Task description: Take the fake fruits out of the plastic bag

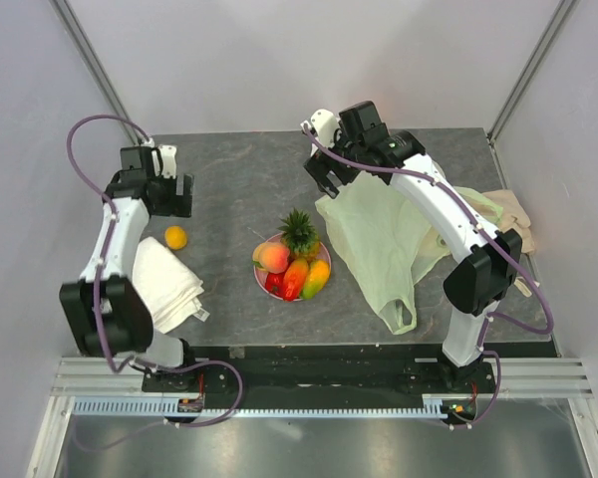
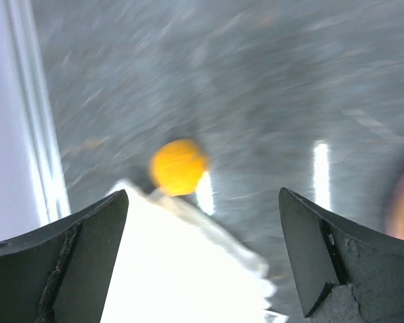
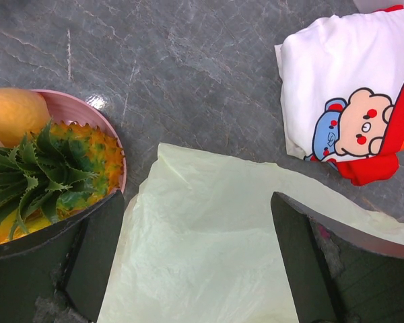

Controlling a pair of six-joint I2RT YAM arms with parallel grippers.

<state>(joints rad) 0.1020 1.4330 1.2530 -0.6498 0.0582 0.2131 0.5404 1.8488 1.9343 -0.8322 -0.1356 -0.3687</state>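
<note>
The pink plate (image 3: 67,102) at mid-tabletop holds one pineapple (image 1: 299,234), one peach (image 1: 273,258), one mango (image 1: 317,278) and what look like two red pieces (image 1: 294,278). One orange (image 1: 176,237) lies near the left edge, just beside a white cloth (image 1: 164,284). One plastic bag (image 1: 379,239) lies flat toward the right edge. Both arms hover; the left gripper (image 1: 174,196) and right gripper (image 1: 326,179) gape wide, holding nothing.

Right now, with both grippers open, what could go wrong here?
The orange lies loose by the left gripper; a nudge could roll it away. The pineapple crowds the pink plate near the right gripper; a bump could tip it off. The thin plastic bag under that arm may snag.
</note>
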